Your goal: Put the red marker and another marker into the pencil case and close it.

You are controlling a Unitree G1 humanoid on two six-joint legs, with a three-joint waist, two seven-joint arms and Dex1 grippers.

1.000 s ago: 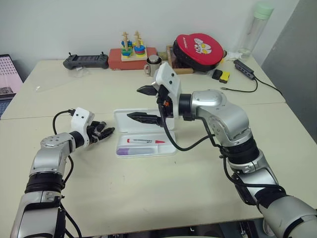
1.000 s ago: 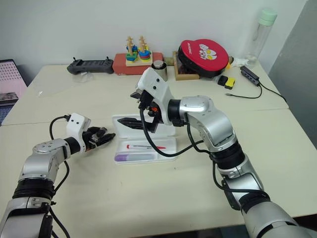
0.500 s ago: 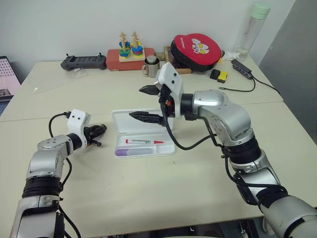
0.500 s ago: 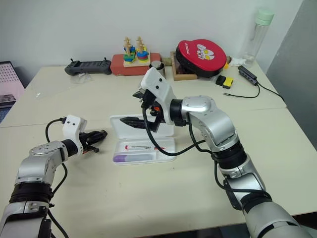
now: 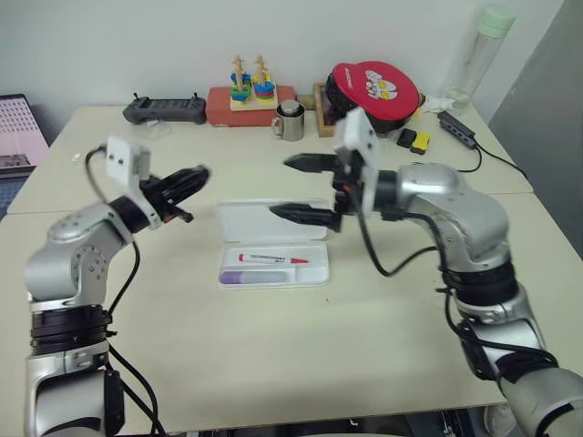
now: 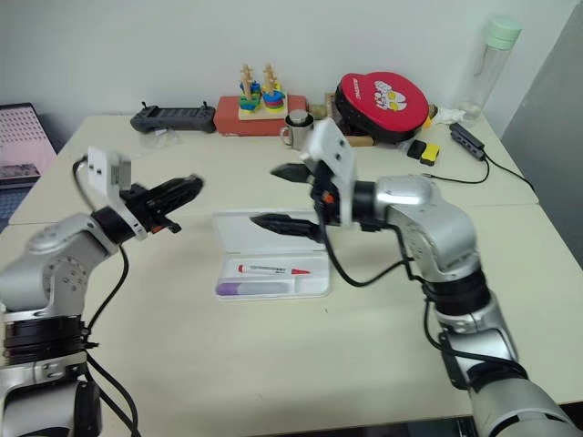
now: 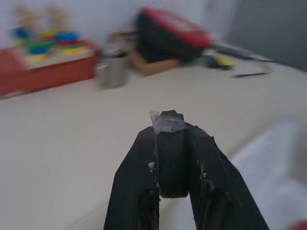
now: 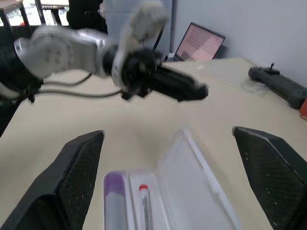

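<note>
While open, pencil case (image 5: 273,246) (both markers inside) | below right tool (image 5: 298,187)

- The pencil case (image 8: 192,191) lies open on the tabletop (image 8: 96,115), its lid laid flat.
- Inside lie the purple-capped marker (image 8: 114,201) and, just beside it, the red marker (image 8: 145,206).
- Beyond the case, the left hand (image 8: 192,88) hovers, fingers pressed together.
- The right hand's fingers (image 8: 72,172) stand wide apart, flanking the case.
</note>
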